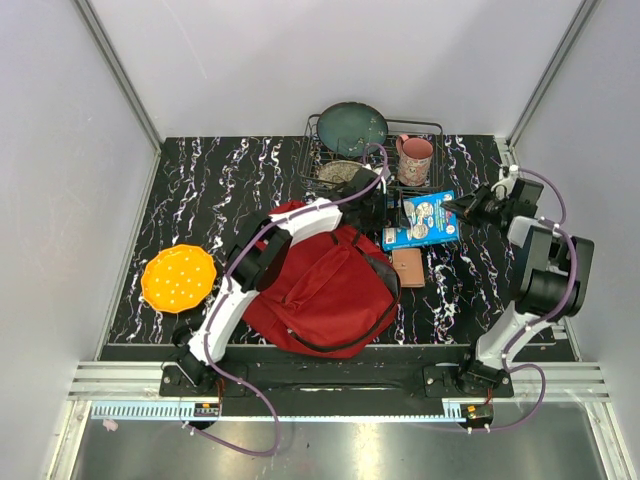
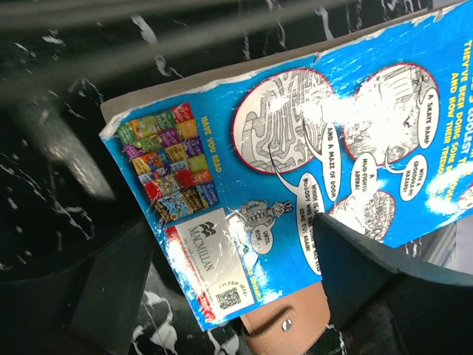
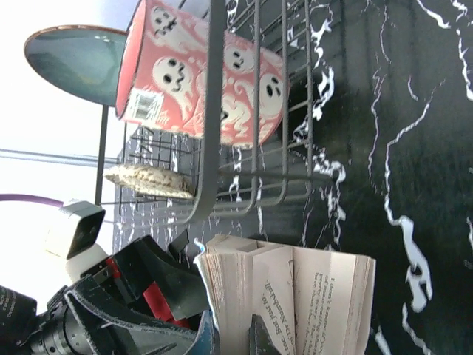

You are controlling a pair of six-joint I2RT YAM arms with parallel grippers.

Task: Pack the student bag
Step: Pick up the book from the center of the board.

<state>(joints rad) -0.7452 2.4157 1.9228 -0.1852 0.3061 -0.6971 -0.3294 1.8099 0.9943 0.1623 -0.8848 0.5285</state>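
The student bag [image 1: 320,285], a big red backpack, lies at the table's near middle under my left arm. Just beyond it, a blue paperback book [image 1: 422,220] is held up at a tilt with its back cover [image 2: 295,148] facing up. My left gripper [image 1: 385,212] hovers over the book's left end, its jaws open and a finger on either side of the cover's corner [image 2: 229,244]. My right gripper [image 1: 462,208] is at the book's right edge. It is shut on a bunch of fanned pages [image 3: 295,296], and one dark fingertip [image 3: 256,336] presses against them.
A tan snap wallet [image 1: 407,267] lies partly under the book's near corner [image 2: 288,325]. Behind the book, a wire rack [image 1: 330,160] holds a dark plate [image 1: 352,125] and a pink ghost mug [image 1: 414,158]. An orange disc [image 1: 178,277] sits far left.
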